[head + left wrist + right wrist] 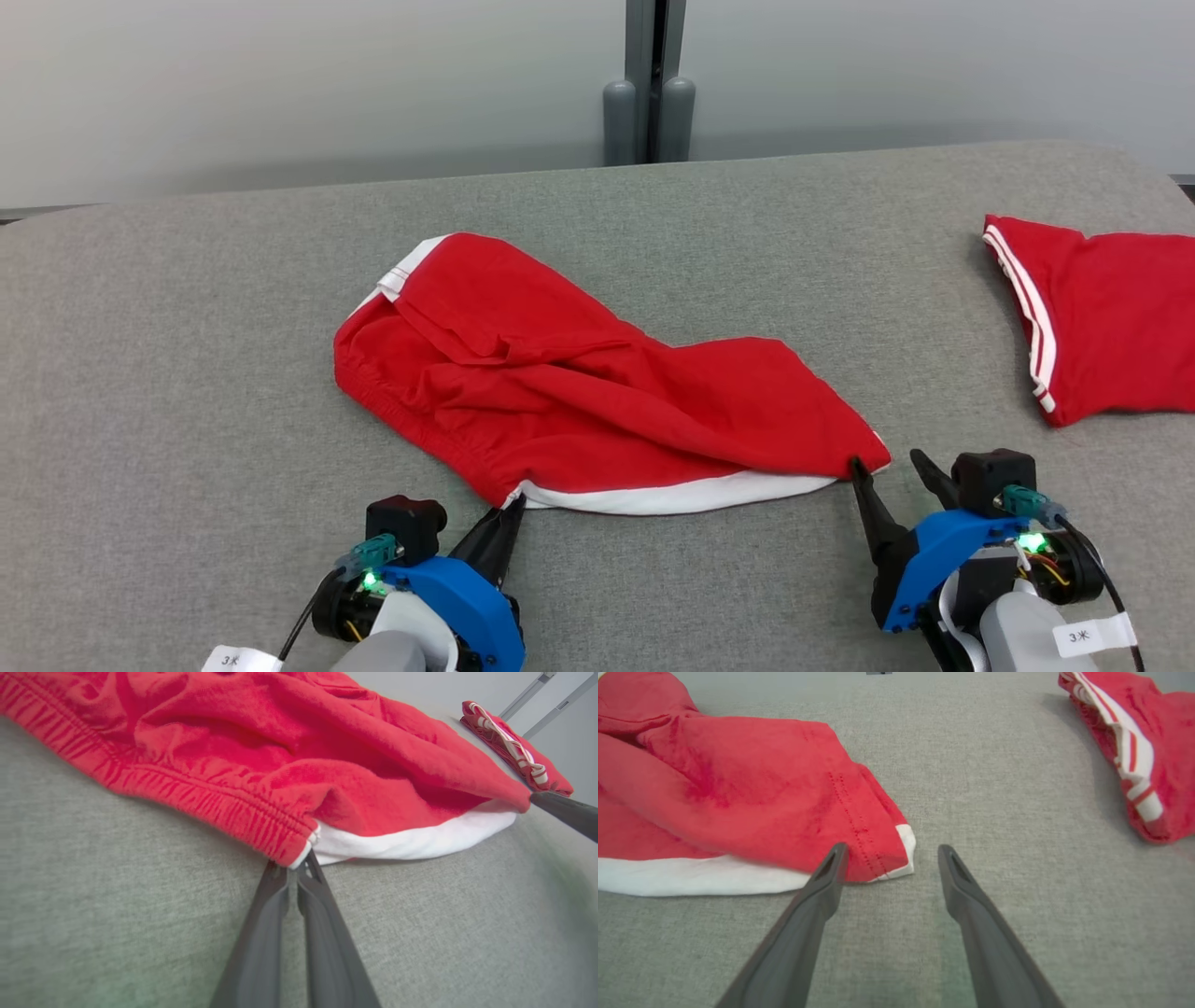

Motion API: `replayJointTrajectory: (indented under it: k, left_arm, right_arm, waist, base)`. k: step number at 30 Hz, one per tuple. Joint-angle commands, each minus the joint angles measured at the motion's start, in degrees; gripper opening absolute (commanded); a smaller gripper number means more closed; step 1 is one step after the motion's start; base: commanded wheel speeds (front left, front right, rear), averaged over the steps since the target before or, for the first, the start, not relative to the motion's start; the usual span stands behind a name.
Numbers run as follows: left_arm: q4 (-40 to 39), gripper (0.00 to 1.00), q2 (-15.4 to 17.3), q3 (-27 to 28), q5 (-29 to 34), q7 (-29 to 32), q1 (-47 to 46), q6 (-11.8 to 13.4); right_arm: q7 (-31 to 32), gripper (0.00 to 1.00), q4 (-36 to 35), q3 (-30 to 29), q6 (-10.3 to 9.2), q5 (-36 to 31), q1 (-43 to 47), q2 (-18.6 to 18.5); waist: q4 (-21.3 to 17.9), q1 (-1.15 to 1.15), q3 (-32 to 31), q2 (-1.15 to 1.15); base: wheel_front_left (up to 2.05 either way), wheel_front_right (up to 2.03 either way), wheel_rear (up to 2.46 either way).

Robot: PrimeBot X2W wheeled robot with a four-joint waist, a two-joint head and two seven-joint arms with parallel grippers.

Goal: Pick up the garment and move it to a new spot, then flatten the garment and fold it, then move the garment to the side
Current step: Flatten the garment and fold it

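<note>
Pinching red garment [597,401]: left end effector [295,870].

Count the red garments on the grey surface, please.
2. One crumpled garment lies in the middle of the grey surface; the other garment lies at the right edge, partly out of frame.

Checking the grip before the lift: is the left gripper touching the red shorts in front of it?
Touching. The left wrist view shows the left gripper shut on the waistband corner of the red shorts.
</note>
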Motion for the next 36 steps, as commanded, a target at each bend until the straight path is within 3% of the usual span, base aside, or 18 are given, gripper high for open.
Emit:
replayJointTrajectory:
  k: [1, 6, 7, 8, 9, 10, 11, 16, 21, 25, 30, 33, 36]
  left_arm:
    - [0.1, 0.0, 0.7, -0.8, -0.5, -0.7, -1.5, 0.0]
    - [0.1, 0.0, 1.2, -2.5, -1.4, -1.4, -2.8, 0.0]
    - [0.1, 0.0, 1.2, -2.7, -1.4, -1.5, -3.0, 0.0]
    - [0.2, 0.0, 1.3, -2.9, -1.5, -1.7, -3.2, 0.0]
    - [0.2, 0.0, 1.4, -3.0, -1.7, -1.8, -3.3, 0.0]
    - [0.2, 0.0, 1.5, -3.1, -1.8, -2.0, -3.4, 0.0]
    - [0.2, 0.0, 1.6, -3.3, -1.8, -1.9, -3.6, 0.0]
    - [-0.6, 0.0, 2.1, -3.3, -1.7, -2.3, -4.1, 0.0]
    - [-6.6, 0.0, 3.4, 0.6, -0.2, -2.3, -3.4, 0.0]
    - [-16.1, 0.0, 5.1, 4.9, 1.2, -2.4, -1.0, 0.0]
    - [-29.9, 0.0, 8.7, 7.3, -1.4, -2.0, 1.5, 0.0]
    - [-38.7, 0.0, 11.8, 8.4, -4.2, 1.1, 2.4, 0.0]
    - [-47.2, 0.0, 15.2, 9.8, -7.1, 5.7, 2.7, 0.8]
  right_arm:
    - [-0.1, 1.0, 2.2, 0.3, 0.01, -0.9, -1.6, -0.3]
    - [-0.5, 1.0, 7.4, 1.2, 0.01, -2.1, -4.3, -1.0]
    - [-0.7, 0.83, 8.3, 1.4, 0.01, -2.0, -4.7, -1.0]
    - [-1.0, 0.49, 9.1, 1.7, 0.01, -1.8, -5.0, -0.9]
    - [-1.4, 0.35, 9.8, 2.0, 0.01, -1.7, -5.3, -0.9]
    - [-1.9, 0.27, 10.2, 2.6, 0.01, -1.5, -5.6, -0.9]
    - [-2.6, 0.0, 10.5, 3.0, 0.01, -1.0, -6.0, -0.8]
    - [-4.2, 0.0, 10.8, 3.5, 0.0, 0.6, -6.4, -1.5]
    - [-4.8, 0.0, 4.7, 4.8, 0.01, 5.6, -4.6, -1.2]
    - [-1.4, 0.0, -6.4, 6.5, 0.01, 13.0, -1.5, -1.6]
    - [6.7, 0.0, -25.7, 6.3, 0.01, 24.5, 4.0, -2.6]
    - [11.1, 0.0, -37.2, 5.5, 0.01, 32.1, 6.3, -2.5]
    - [15.0, 0.0, -45.0, 3.6, 0.01, 35.6, 7.0, -3.2]
  waist:
    - [0.9, 0.0, 0.7, 0.0]
    - [2.0, 0.0, 1.5, 0.0]
    - [2.1, 0.0, 1.6, 0.0]
    - [2.2, 0.0, 1.7, 0.0]
    - [2.3, 0.0, 1.7, 0.0]
    - [2.4, 0.0, 1.8, 0.0]
    - [2.4, 0.0, 1.9, 0.0]
    - [2.4, 0.0, 1.7, 0.0]
    - [2.3, 0.0, 0.9, 0.0]
    - [1.9, 0.0, 0.1, 0.0]
    - [1.7, 0.0, -0.4, 0.0]
    - [1.7, 0.0, -0.4, 0.0]
    - [1.6, 0.0, 0.2, 0.0]
  base:
    - [0.0, 0.0, 0.0]
    - [0.0, 0.0, 0.0]
    - [0.0, 0.0, 0.0]
    - [0.0, 0.0, 0.0]
    - [0.0, 0.0, 0.0]
    - [0.0, 0.0, 0.0]
    - [0.0, 0.0, 0.0]
    - [0.0, 0.0, 0.0]
    - [0.0, 0.0, 0.0]
    - [0.0, 0.0, 0.0]
    - [0.0, 0.0, 0.0]
    - [0.0, 0.0, 0.0]
    - [0.0, 0.0, 0.0]
